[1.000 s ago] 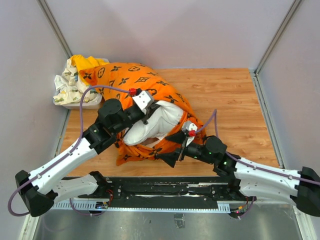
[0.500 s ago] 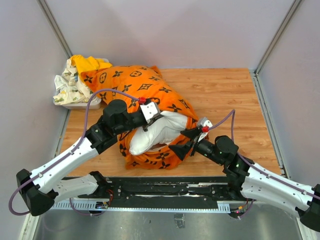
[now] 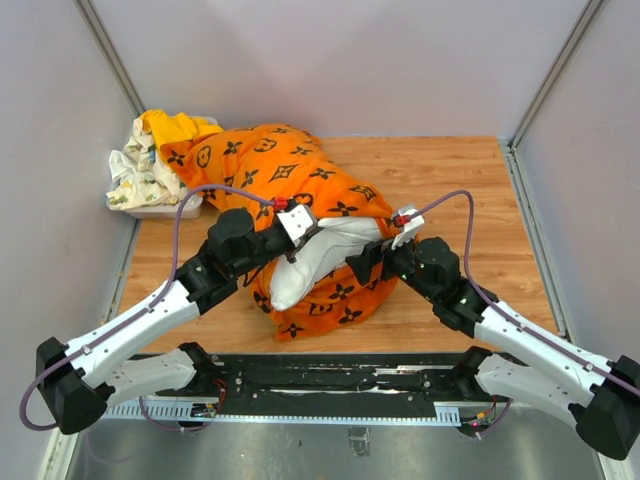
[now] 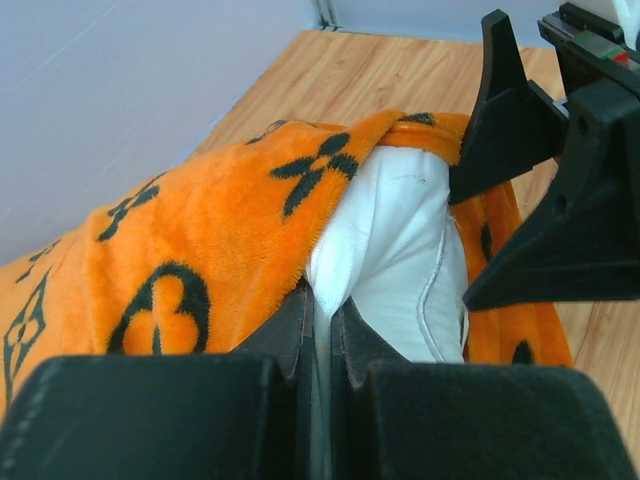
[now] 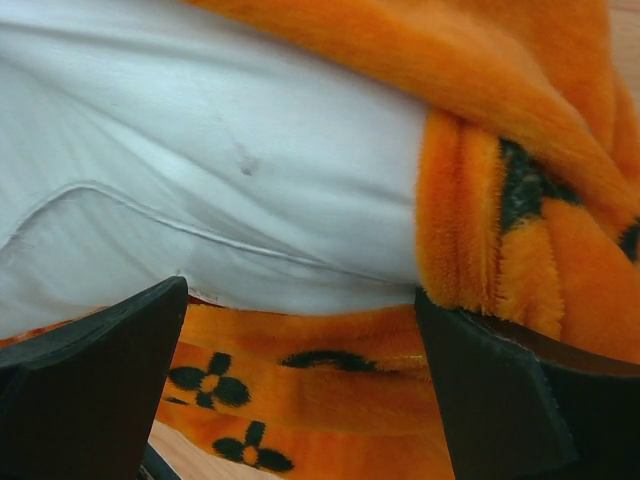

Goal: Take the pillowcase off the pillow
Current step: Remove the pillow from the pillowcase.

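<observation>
Wooden tabletop (image 3: pixel 470 190), plush orange pillowcase (image 3: pixel 290 170), smooth white pillow (image 3: pixel 320 255) bulging out

Most of the pillow (image 3: pixel 320 255) is buried under the pillowcase (image 3: pixel 290 175), so only 1 white end gets seen. In the left wrist view the left gripper (image 4: pixel 322 325) is blurred into a dark mass. The right gripper (image 5: pixel 300 370) is cut off by the right edge. The bin (image 3: pixel 165 210) is mostly covered by cloths (image 3: pixel 140 165).
</observation>
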Available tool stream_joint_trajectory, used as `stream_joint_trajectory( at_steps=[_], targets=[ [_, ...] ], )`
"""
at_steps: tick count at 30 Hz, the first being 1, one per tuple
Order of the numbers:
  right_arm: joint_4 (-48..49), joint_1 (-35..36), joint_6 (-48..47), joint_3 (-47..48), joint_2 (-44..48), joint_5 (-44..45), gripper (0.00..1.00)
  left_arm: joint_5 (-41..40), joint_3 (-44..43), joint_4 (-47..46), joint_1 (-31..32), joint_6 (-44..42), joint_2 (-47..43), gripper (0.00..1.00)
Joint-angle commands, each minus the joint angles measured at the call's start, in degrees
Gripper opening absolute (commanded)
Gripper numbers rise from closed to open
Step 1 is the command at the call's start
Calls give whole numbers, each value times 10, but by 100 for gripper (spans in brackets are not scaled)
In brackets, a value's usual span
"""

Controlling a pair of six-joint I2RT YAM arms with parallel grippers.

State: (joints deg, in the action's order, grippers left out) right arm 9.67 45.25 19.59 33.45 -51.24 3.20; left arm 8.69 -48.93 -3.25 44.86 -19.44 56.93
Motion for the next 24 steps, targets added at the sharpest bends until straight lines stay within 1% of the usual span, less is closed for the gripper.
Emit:
stream_joint_trajectory(
  at_steps=[1,4,6,9,11,13,16,18,21,24],
  targets=[
    [-51,-70,12,5,19,54,98,-34,-13,-81,-1,-6,-61,0],
    [-59,-127,21,-3,48,29,98,-26,-3,-81,-1,-5,-79,0],
    [-60,-168,33,-8,58,7,98,-29,10,-99,-1,-3,-91,0],
    [-51,-229,69,-17,50,-48,98,-29,20,-106,-1,1,-106,0],
    [-19,-261,96,-29,30,-102,98,-21,20,-105,-1,4,-113,0],
    [34,-283,128,-48,7,-154,98,-15,21,-107,-1,5,-119,0],
    [137,-302,181,-80,-23,-234,98,-9,18,-105,-2,11,-122,0],
    [187,-304,205,-87,-35,-272,98,-4,16,-106,-1,16,-120,0],
    [210,-304,218,-71,-38,-329,98,-5,21,-130,-1,31,-112,0],
    [197,-304,217,-51,-9,-372,98,-48,32,-191,-1,52,-89,0]
  ],
)
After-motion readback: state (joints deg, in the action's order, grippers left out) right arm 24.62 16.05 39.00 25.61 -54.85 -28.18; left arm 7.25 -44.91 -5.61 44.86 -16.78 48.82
